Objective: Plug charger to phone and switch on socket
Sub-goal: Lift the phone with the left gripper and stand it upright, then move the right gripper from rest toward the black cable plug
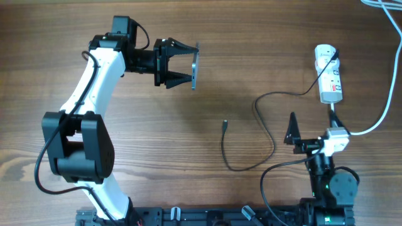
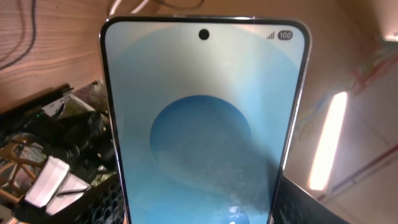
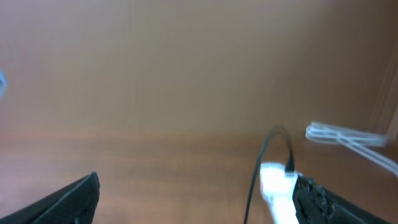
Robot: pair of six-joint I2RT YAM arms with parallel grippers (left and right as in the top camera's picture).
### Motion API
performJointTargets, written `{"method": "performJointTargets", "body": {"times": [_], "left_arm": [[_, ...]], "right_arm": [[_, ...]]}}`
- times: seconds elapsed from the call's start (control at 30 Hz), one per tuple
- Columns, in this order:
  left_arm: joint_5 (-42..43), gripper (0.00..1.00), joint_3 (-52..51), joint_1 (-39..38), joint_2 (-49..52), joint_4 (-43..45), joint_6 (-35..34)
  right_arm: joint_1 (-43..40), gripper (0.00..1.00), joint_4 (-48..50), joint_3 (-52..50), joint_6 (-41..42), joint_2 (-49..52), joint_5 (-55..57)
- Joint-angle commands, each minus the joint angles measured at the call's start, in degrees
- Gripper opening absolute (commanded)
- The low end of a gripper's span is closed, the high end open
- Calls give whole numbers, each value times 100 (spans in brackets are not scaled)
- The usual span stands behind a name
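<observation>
We see the left gripper (image 1: 190,64) clamped on the phone (image 2: 202,124), one finger on each long edge. It holds the handset on its edge above the wooden table (image 1: 251,37), left of centre. From overhead the phone shows only as a thin pale sliver. In the left wrist view its lit blue screen fills the frame, with a camera hole at the top and a "100" battery mark in the corner. The charger (image 1: 274,148) lies loose on the table well to the right of the phone. Its thin black cable curls in an open loop, and its small plug tip (image 1: 225,124) rests free near the table's middle, apart from the handset and touching nothing else. We follow the cable's other end up to the socket (image 1: 328,74), a white strip lying at the right side of the table with a dark plug seated at its far end. A thicker white cable (image 1: 382,116) sweeps down the right edge toward the right arm. The right gripper (image 3: 198,180) hangs low near the table's front right, short of the socket, with its two dark fingers (image 3: 68,199) spread wide and nothing between them. In its own blurred wrist view we make out the socket as a white shape just ahead of the right-hand finger.
</observation>
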Motion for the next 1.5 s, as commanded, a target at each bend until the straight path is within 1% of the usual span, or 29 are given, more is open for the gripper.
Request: {"method": "performJointTargets", "body": {"times": [0.0, 0.13, 0.17, 0.23, 0.3, 0.4, 0.5, 0.63, 0.7, 0.83, 0.93, 1.0, 1.1, 1.2, 1.3, 1.33, 1.37, 1.4, 1.43, 1.47], "left_arm": [[22, 64, 127, 35, -184, 264, -592], [-22, 64, 127, 35, -184, 627, -916], [-55, 64, 127, 35, -184, 673, -957], [-125, 64, 127, 35, -184, 688, -1043], [-125, 64, 127, 35, -184, 688, -1086], [-120, 64, 127, 35, -184, 691, -1200], [-122, 64, 127, 35, -184, 715, -1298], [-120, 64, 127, 35, -184, 855, -1384], [-120, 64, 127, 35, -184, 859, -1384], [-120, 64, 127, 35, -184, 859, -1381], [-120, 64, 127, 35, -184, 859, -1381], [-120, 64, 127, 35, -184, 859, -1381], [-120, 63, 127, 35, -184, 859, -1381], [-120, 63, 127, 35, -184, 859, -1381], [-120, 63, 127, 35, -184, 857, -1381], [-120, 63, 127, 35, -184, 857, -1381], [-118, 63, 127, 35, -184, 857, -1381], [-118, 63, 127, 35, -184, 857, -1381], [-120, 63, 127, 35, -184, 857, -1381], [-120, 63, 127, 35, -184, 857, -1379]], "right_arm": [[-17, 100, 247, -7, 278, -13, -345], [-17, 100, 345, -4, 243, -13, -192], [-17, 100, 396, -4, 437, -13, -251], [-17, 100, 485, -7, 1311, -13, -317], [-17, 100, 542, -7, 1878, -13, -433], [-17, 100, 673, -7, 1818, -13, -684], [-17, 100, 798, -2, 1576, -13, -1064], [-17, 100, 636, 138, 1554, 76, -1189], [-17, 100, 514, 267, 1419, 245, -1189], [-17, 100, 210, 695, 1191, 894, -1187], [-17, 100, -4, 1145, 1097, 1659, -1239], [-17, 100, -31, 1482, 1084, 2293, -1513], [-17, 100, 387, 1853, 942, 3211, -2371], [-17, 100, 1482, 1923, 1209, 4009, -3521], [-17, 100, 2586, 1923, 2039, 4645, -4345], [-17, 100, 3023, 1923, 2577, 4905, -4566], [-17, 100, 3257, 1923, 2894, 5056, -4614], [-17, 100, 3574, 1923, 3414, 5296, -4649], [-17, 100, 3753, 1923, 3641, 5477, -4675], [-17, 100, 3888, 1923, 3685, 5617, -4704]]}}
